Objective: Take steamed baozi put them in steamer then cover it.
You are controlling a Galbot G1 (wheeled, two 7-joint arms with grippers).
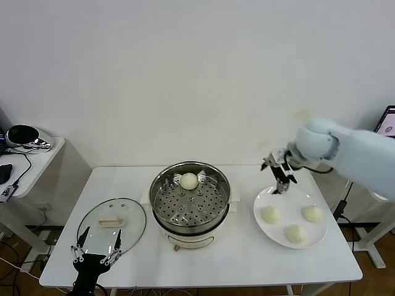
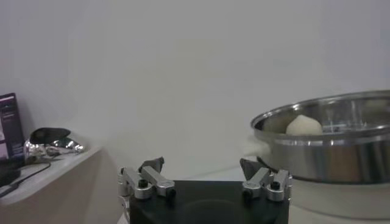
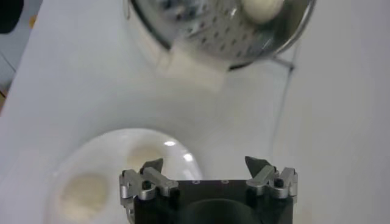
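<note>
Nearest the head camera, low at the table's front edge, the left gripper [image 1: 96,254] sits parked with its fingers spread apart and empty, just in front of the round glass lid [image 1: 112,223] that lies flat on the white table [image 1: 247,256] with its cream handle up. From the left wrist camera the same gripper [image 2: 204,176] shows its two fingertips well apart, with nothing between them, and the steel wall of the steamer beyond. At the table's middle stands the steamer [image 1: 190,198], uncovered, a shiny steel pot on a cream base; one steamed baozi [image 1: 189,181] rests on its perforated tray, toward the far rim. To the right lies a white plate [image 1: 262,203] carrying the other three baozi: one [image 1: 270,214] on its left side, one [image 1: 295,233] near the front, one [image 1: 312,213] on its right. The right gripper [image 1: 282,179] hangs in the air above the plate's far left edge, pointing down, apart from every bun. The right wrist camera shows this gripper [image 3: 204,176] with its fingers released and wide, holding nothing, over the plate.
</note>
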